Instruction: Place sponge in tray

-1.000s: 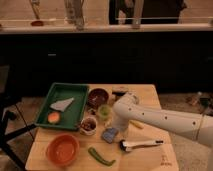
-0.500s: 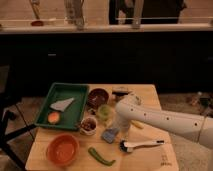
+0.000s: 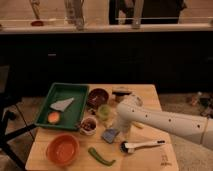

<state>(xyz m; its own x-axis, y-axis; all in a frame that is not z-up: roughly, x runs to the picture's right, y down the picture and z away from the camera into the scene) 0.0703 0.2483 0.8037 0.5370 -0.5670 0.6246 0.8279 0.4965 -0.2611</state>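
The blue-grey sponge [image 3: 110, 134] lies on the wooden table, in front of a small green cup [image 3: 104, 112]. My white arm reaches in from the right, and my gripper [image 3: 120, 128] hangs at its end just right of the sponge, close against it. The dark green tray [image 3: 74, 116] stands at the table's left, well apart from the sponge. It holds a pale grey-white wedge [image 3: 61, 104] and a small orange item [image 3: 53, 117].
An orange bowl [image 3: 63, 149] sits at front left and a green pepper [image 3: 101, 156] at the front. A white-handled brush [image 3: 142, 145] lies right of the sponge. A dark bowl [image 3: 97, 96] and a small filled cup [image 3: 89, 125] stand beside the tray.
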